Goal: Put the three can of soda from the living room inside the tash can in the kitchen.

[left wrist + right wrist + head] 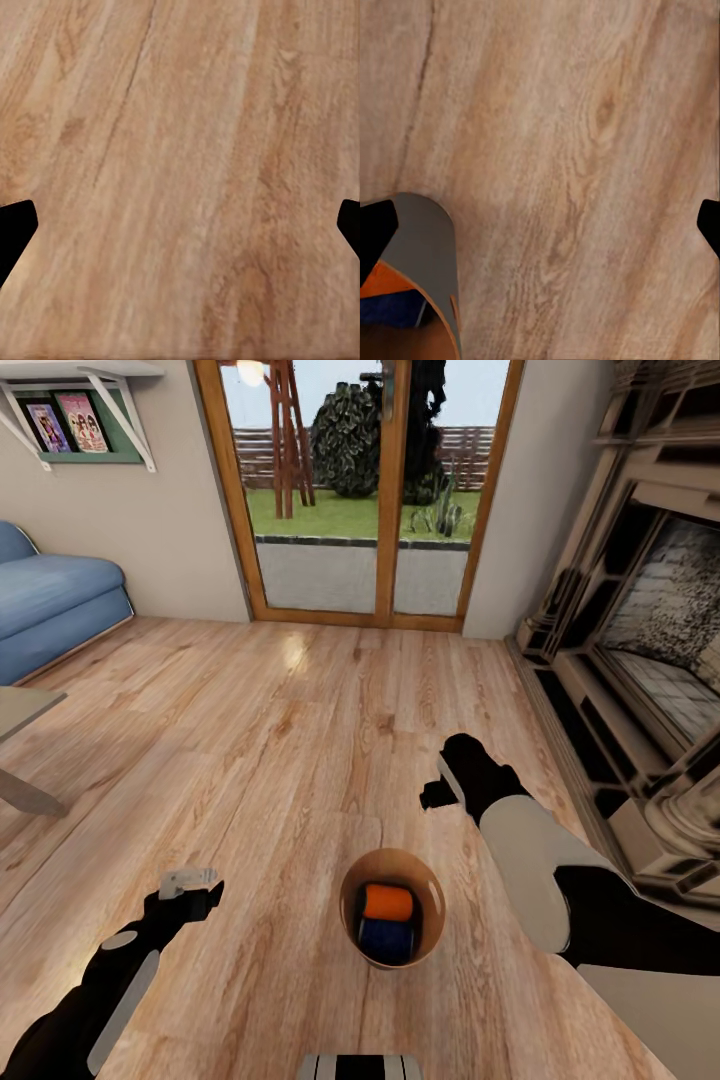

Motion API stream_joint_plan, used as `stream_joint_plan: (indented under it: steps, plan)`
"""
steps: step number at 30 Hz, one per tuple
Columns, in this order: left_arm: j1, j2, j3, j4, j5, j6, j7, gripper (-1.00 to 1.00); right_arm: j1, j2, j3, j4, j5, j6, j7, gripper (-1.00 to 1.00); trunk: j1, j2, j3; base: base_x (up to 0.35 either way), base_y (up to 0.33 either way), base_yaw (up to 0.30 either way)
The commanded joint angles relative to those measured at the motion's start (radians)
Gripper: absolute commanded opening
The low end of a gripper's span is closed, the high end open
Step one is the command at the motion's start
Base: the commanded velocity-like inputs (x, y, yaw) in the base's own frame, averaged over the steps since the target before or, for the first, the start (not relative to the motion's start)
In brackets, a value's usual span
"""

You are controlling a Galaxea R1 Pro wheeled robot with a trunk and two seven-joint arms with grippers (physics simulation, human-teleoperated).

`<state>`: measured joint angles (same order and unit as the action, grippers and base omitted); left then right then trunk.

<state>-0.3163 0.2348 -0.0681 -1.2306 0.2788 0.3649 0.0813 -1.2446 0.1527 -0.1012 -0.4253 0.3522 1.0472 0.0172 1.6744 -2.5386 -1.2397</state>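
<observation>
Head view: the tash can (pixel 392 908) stands upright on the wooden floor (pixel 280 740) directly in front of the robot, between the two arms, its open mouth facing up. Inside lie two cans on their sides, an orange can of soda (pixel 388 902) above a blue can of soda (pixel 385 938), their long axes running roughly across the view. Whether a third can lies beneath them cannot be told.

The right tool (pixel 432 792) hangs just beyond and slightly to the right of the bin's rim, the nearer of the two to it. The left tool (pixel 190 880) hangs to the bin's left, well apart from it and about level with its mouth. In each wrist view the dark fingertips sit at opposite edges of the frame with bare floor between them, so both tools are spread wide and carry nothing. In the right wrist view the bin's grey outer wall (pixel 431 247) and coppery rim appear beside one fingertip (pixel 373 232), with orange and blue showing within; the bin thus lies off to one side of that tool, not between its fingers.

Setting: a blue sofa (pixel 50 600) at the left, glazed garden doors (pixel 360 490) ahead and a fireplace (pixel 640 650) at the right. This is not a kitchen. The bin therefore seems yet to be carried there, and the relation that matters is the right tool's closeness to the rim, from which a grasp on the wall looks the shorter reach.
</observation>
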Motion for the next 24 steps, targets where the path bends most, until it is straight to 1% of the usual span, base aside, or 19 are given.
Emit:
stream_joint_plan:
  steps: [1, 5, 6, 7, 8, 10, 11, 13, 14, 15, 16, 17, 18, 21, 22, 23, 24]
  plan:
    - [0.000, 0.000, 0.000, 0.005, 0.000, -0.001, 0.000, 1.00, 0.001, 0.000, 0.000, -0.019, -0.001, 0.000, 0.000, 1.00, 0.000, 0.000, 0.000, 0.000, 0.000, 0.000]
    - [0.000, -0.001, 0.000, 0.025, 0.000, -0.015, -0.001, 1.00, 0.008, 0.000, 0.002, -0.096, -0.002, 0.000, 0.002, 1.00, 0.000, 0.000, 0.000, 0.000, 0.000, 0.000]
    - [0.000, -0.001, 0.001, 0.035, 0.000, -0.023, -0.001, 1.00, 0.024, 0.001, 0.003, -0.145, -0.002, 0.000, 0.004, 1.00, 0.000, 0.000, 0.000, 0.000, 0.000, 0.000]
    - [0.000, -0.001, 0.001, 0.040, 0.000, -0.025, -0.001, 1.00, 0.036, 0.001, 0.005, -0.174, -0.002, 0.000, 0.009, 1.00, 0.000, 0.000, 0.000, 0.000, 0.000, 0.000]
    - [0.000, -0.001, 0.001, 0.040, 0.000, -0.025, -0.001, 1.00, 0.036, 0.001, 0.005, -0.174, -0.002, 0.000, 0.009, 1.00, 0.000, 0.000, 0.000, 0.000, 0.000, 0.000]
    - [0.000, -0.001, 0.001, 0.052, 0.001, -0.029, -0.002, 1.00, 0.069, 0.001, 0.008, -0.249, -0.002, 0.000, 0.031, 1.00, 0.000, 0.000, 0.000, 0.000, 0.000, 0.000]
    - [0.000, -0.001, 0.001, 0.060, 0.001, -0.031, -0.002, 1.00, 0.089, 0.000, 0.011, -0.295, -0.002, 0.000, 0.047, 1.00, 0.000, 0.000, 0.004, 0.000, 0.000, 0.000]
    - [-0.001, -0.001, 0.001, 0.074, 0.001, -0.033, -0.001, 1.00, 0.138, -0.001, 0.021, -0.403, -0.001, 0.000, 0.090, 1.00, -0.001, 0.001, 0.012, 0.000, 0.000, 0.000]
    - [-0.001, -0.002, 0.002, 0.096, 0.001, -0.034, 0.001, 1.00, 0.253, -0.006, 0.054, -0.622, 0.004, 0.000, 0.193, 1.00, -0.002, 0.001, 0.015, 0.000, 0.000, 0.000]
    - [-0.001, -0.002, 0.002, 0.098, 0.001, -0.035, 0.001, 1.00, 0.280, -0.007, 0.059, -0.663, 0.006, 0.000, 0.213, 1.00, -0.002, 0.001, 0.019, 0.000, 0.000, 0.000]
    - [-0.001, -0.002, 0.002, 0.098, 0.001, -0.035, 0.001, 1.00, 0.280, -0.007, 0.059, -0.663, 0.006, 0.000, 0.213, 1.00, -0.003, 0.001, 0.023, 0.000, 0.000, 0.000]
    - [-0.001, -0.004, 0.002, 0.102, 0.002, -0.035, 0.001, 1.00, 0.325, -0.008, 0.069, -0.725, 0.009, 0.000, 0.243, 1.00, -0.003, 0.002, 0.027, 0.000, 0.000, 0.000]
    - [-0.001, -0.004, 0.002, 0.102, 0.002, -0.035, 0.001, 1.00, 0.325, -0.008, 0.069, -0.725, 0.009, 0.000, 0.243, 1.00, -0.004, 0.002, 0.031, 0.000, 0.000, 0.000]
    - [-0.001, -0.011, 0.001, 0.105, 0.002, -0.035, 0.001, 1.00, 0.368, -0.009, 0.077, -0.790, 0.013, 0.000, 0.269, 1.00, -0.005, 0.003, 0.043, 0.000, 0.000, 0.000]
    - [-0.001, -0.013, 0.001, 0.105, 0.003, -0.035, 0.001, 1.00, 0.394, -0.013, 0.080, -0.829, 0.014, 0.000, 0.278, 1.00, -0.005, 0.003, 0.046, 0.000, 0.000, 0.000]
    - [-0.001, -0.015, 0.001, 0.104, 0.003, -0.036, 0.001, 1.00, 0.413, -0.019, 0.081, -0.847, 0.014, 0.000, 0.282, 1.00, -0.006, 0.003, 0.050, 0.000, 0.000, 0.000]
    - [0.000, -0.018, 0.000, 0.108, 0.002, -0.046, 0.000, 1.00, 0.507, -0.058, 0.083, -0.912, 0.011, 0.000, 0.297, 1.00, -0.006, 0.003, 0.054, 0.000, 0.000, 0.000]
